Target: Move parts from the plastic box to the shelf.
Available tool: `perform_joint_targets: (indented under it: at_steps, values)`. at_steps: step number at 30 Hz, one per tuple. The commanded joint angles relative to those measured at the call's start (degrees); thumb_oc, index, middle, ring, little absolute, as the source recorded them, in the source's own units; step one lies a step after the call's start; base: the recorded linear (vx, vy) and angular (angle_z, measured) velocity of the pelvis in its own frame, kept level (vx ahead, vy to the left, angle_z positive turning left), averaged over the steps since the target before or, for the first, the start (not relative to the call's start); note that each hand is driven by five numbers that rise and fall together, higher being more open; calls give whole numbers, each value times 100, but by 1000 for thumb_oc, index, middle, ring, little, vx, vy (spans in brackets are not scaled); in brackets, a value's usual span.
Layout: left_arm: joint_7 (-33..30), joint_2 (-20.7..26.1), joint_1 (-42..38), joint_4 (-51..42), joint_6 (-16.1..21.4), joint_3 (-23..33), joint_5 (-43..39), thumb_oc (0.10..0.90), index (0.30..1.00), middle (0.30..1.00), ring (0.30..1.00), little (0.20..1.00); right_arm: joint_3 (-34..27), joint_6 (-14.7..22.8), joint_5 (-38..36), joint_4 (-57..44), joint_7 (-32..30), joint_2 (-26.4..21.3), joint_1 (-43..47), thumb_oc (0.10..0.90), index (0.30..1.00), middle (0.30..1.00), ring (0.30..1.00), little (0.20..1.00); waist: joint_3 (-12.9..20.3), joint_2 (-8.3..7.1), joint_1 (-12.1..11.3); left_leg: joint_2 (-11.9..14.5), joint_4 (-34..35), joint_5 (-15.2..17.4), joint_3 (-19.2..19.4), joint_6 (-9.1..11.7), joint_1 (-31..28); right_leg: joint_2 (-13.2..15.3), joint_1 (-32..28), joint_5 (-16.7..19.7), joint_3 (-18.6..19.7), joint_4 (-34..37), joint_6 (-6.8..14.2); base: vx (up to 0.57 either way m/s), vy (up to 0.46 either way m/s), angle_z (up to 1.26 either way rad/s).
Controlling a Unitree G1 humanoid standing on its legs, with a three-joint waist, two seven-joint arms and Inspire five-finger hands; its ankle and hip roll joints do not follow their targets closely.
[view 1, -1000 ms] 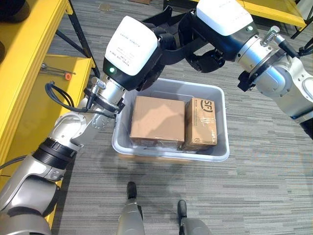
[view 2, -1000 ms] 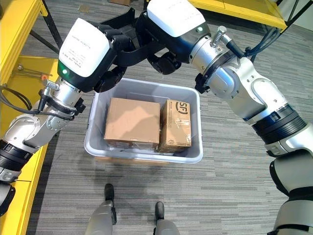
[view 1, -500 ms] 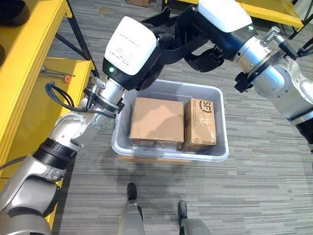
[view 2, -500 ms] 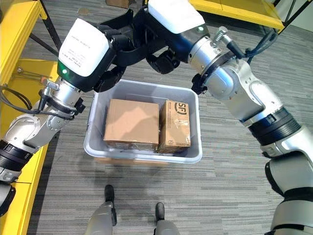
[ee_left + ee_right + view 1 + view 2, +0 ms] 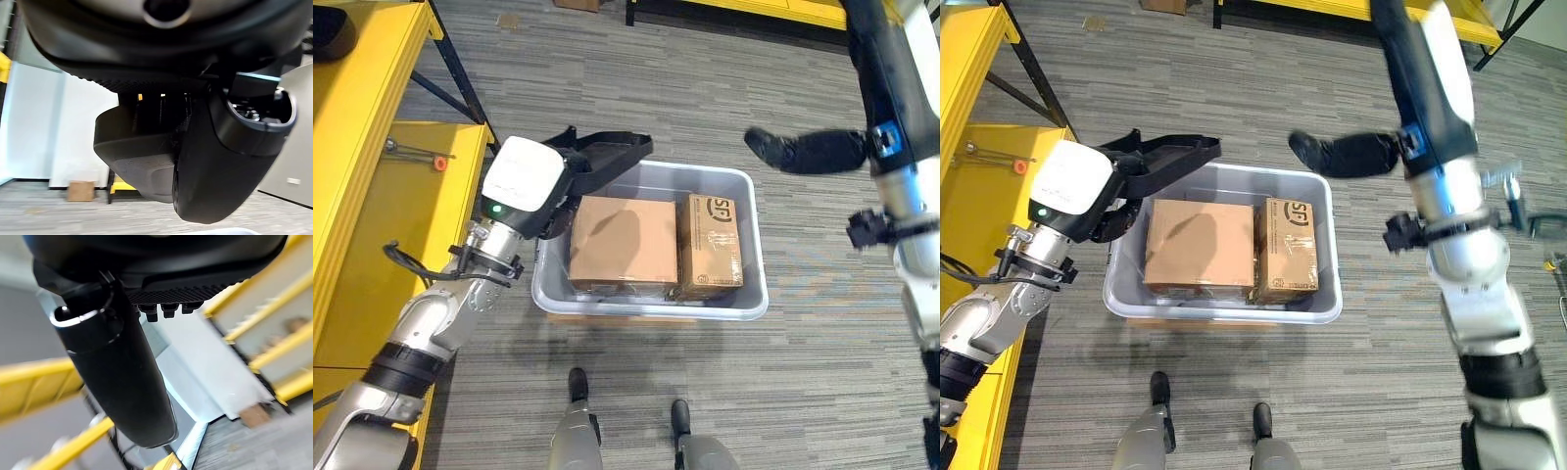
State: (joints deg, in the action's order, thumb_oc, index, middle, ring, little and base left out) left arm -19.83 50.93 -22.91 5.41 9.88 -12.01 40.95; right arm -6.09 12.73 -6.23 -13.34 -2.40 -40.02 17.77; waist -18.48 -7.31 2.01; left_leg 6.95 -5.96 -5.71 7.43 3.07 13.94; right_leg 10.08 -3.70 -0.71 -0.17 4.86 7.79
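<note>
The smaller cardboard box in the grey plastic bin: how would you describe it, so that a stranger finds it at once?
Look at the grey plastic bin standing on the striped carpet beside the yellow shelf. Two brown cardboard boxes lie inside it, side by side. The one meant is the narrow cardboard box on the robot's right; unlike the wide plain cardboard box, it bears dark print on top.

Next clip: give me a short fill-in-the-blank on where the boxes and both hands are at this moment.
1. The grey plastic box holds ___ cardboard boxes.
2. The larger cardboard box lies on the robot's ___ side of the smaller cardboard box.
3. The left hand, fingers nearly closed, hovers over the plastic box's ___ corner.
4. The right hand holds ___.

Missing words: two; left; far left; nothing
</note>
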Motion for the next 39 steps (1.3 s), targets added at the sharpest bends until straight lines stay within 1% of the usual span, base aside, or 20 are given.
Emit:
perform_joint_targets:
  at_steps: [1, 6, 10, 14, 18, 21, 22, 23, 25, 26, 27, 28, 29, 31, 32, 34, 35, 36, 38, 39]
  values:
    - [-531, -86, 376, -359, 69, 685, -72, 400, 300, 300, 300, 300, -224, 396, -333, -123, -24, 108, -1108, 900, 1000, 1000, 1000, 1000, 1842, 235, 216, 692, -338, 183, -147, 375, 264, 94, -389, -270, -138, -22, 97, 0, 0, 0]
    - [-568, -301, 1132, -716, 139, 1379, -119, 400, 300, 300, 300, 300, -617, 399, -620, -135, 46, 833, -2163, 900, 1000, 1000, 1000, 1000, 1801, 334, 255, 685, -317, 163, -156, 378, 259, 108, -384, -318, -137, -54, 83, 0, 0, 0]
    - [-600, -503, 1792, -1198, 248, 1945, -261, 400, 300, 300, 300, 300, -492, 445, -1093, -19, 102, 1335, -2495, 900, 1000, 1000, 1000, 1000, 1743, 405, 232, 677, -332, 148, -169, 378, 256, 111, -384, -379, -129, -142, 43, -15, -25, -6]
    - [-587, -763, 2284, -1613, 427, 2212, -524, 400, 300, 300, 300, 300, -217, 500, -1494, 88, 217, 1601, -2558, 900, 1000, 1000, 1000, 1000, 1608, 512, 148, 695, -364, 82, -254, 388, 277, 50, -379, -571, -145, -409, -58, -31, -57, 0]
    - [-520, -941, 2680, -1890, 521, 2394, -799, 400, 300, 300, 300, 300, 24, 510, -1624, 160, 286, 1576, -2434, 900, 1000, 1000, 1000, 1000, 1391, 649, 84, 781, -391, -28, -392, 431, 274, -185, -179, -895, -146, -989, -230, -88, -106, 17]
    - [-544, -1054, 2884, -2146, 591, 2532, -924, 400, 300, 300, 300, 300, 279, 559, -1692, 147, 290, 1471, -2119, 900, 1000, 1000, 1000, 1000, 1099, 766, -55, 906, -351, -240, -518, 500, 250, -484, 154, -1179, -188, -1599, -431, -132, -135, 11]
    - [-559, -1100, 2937, -2189, 593, 2546, -971, 400, 300, 300, 300, 300, 391, 564, -1709, 114, 309, 1426, -2017, 900, 1000, 1000, 1000, 1000, 999, 800, -114, 968, -302, -363, -576, 531, 263, -596, 274, -1250, -250, -1779, -501, -198, -283, 4]
    - [-670, -1144, 2990, -2332, 612, 2580, -1030, 400, 300, 300, 300, 300, 728, 605, -1676, 94, 275, 1330, -1610, 900, 1000, 1000, 1000, 1000, 785, 863, -274, 1072, -53, -662, -741, 575, 233, -792, 567, -1410, -358, -2219, -617, -231, -292, 9]
    - [-723, -1163, 3001, -2460, 617, 2621, -1037, 400, 300, 300, 300, 300, 985, 655, -1678, 109, 224, 1258, -1249, 900, 1000, 1000, 1000, 1000, 649, 897, -394, 1092, 246, -919, -870, 586, 214, -900, 794, -1416, -460, -2336, -678, -173, -230, 26]
    - [-723, -1163, 3001, -2460, 617, 2621, -1037, 400, 300, 300, 300, 300, 985, 655, -1678, 109, 224, 1258, -1249, 900, 1000, 1000, 1000, 1000, 649, 897, -394, 1092, 246, -919, -870, 586, 214, -900, 794, -1416, -460, -2336, -678, -171, -292, 31]
    - [-791, -1154, 2907, -2644, 624, 2620, -978, 400, 300, 300, 300, 300, 1057, 714, -1555, 87, 101, 1140, -1041, 900, 1000, 1000, 1000, 1000, 553, 873, -456, 1099, 707, -1129, -539, 582, 206, -810, 853, -1421, -864, -2242, -722, -160, -254, 58]
    - [-783, -1140, 2842, -2698, 639, 2565, -966, 400, 300, 300, 300, 300, 1044, 721, -1425, 65, 23, 1096, -1032, 900, 1000, 1000, 1000, 1000, 547, 859, -440, 1072, 759, -1146, -331, 583, 209, -731, 813, -1380, -1030, -2127, -714, -279, -363, 115]
    - [-825, -1137, 2729, -2728, 614, 2507, -945, 400, 300, 300, 300, 300, 1014, 746, -1381, 48, -54, 1081, -1036, 900, 1000, 1000, 1000, 1000, 534, 829, -387, 1104, 639, -1060, 151, 548, 264, -620, 761, -1294, -1271, -1931, -712, -177, -177, 177]
    - [-821, -1126, 2595, -2767, 634, 2415, -990, 400, 300, 300, 300, 300, 975, 770, -1304, 10, -139, 1103, -1074, 900, 1000, 1000, 1000, 1000, 506, 819, -311, 1071, 312, -954, 329, 558, 244, -488, 751, -1136, -1506, -1781, -684, -205, -129, 187]
    - [-810, -1119, 2556, -2759, 651, 2389, -1022, 400, 300, 300, 300, 300, 966, 775, -1297, 25, -184, 1110, -1111, 900, 1000, 1000, 1000, 1000, 516, 834, -255, 1067, 64, -814, 327, 551, 195, -428, 790, -1040, -1647, -1703, -693, -191, -122, 141]
    - [-799, -1186, 2608, -2783, 699, 2444, -1096, 400, 300, 300, 300, 300, 931, 768, -1246, 18, -206, 1118, -1194, 900, 1000, 1000, 1000, 1000, 576, 807, -184, 1082, -453, -289, 411, 603, -61, -264, 824, -1040, -1879, -1609, -690, -106, -76, 124]
    - [-796, -1188, 2615, -2788, 698, 2449, -1098, 400, 300, 300, 300, 300, 934, 767, -1245, 15, -207, 1118, -1196, 900, 1000, 1000, 1000, 1000, 576, 811, -173, 1084, -476, -273, 398, 602, -49, -265, 818, -1043, -1888, -1609, -688, -118, -46, 141]
    - [-849, -1277, 2697, -2815, 689, 2556, -1096, 400, 300, 300, 300, 300, 911, 757, -1287, 36, -167, 1157, -1307, 900, 1000, 1000, 1000, 1000, 624, 824, -123, 1203, -1052, 50, 573, 587, -340, -171, 851, -997, -2194, -1622, -722, -77, -33, 110]
    - [-867, -1315, 2730, -2810, 684, 2591, -1111, 400, 300, 300, 300, 300, 871, 754, -1318, 38, -157, 1188, -1364, 900, 1000, 1000, 1000, 1000, 650, 846, -81, 1257, -1186, 157, 645, 575, -529, -135, 907, -985, -2316, -1680, -741, -95, 12, 88]
    - [-872, -1368, 2774, -2800, 669, 2652, -1129, 400, 300, 300, 300, 300, 734, 747, -1381, 6, -135, 1242, -1583, 900, 1000, 1000, 1000, 1000, 696, 925, 38, 1346, -1414, 365, 757, 549, -975, -18, 1043, -995, -2597, -1942, -753, -78, 58, 70]
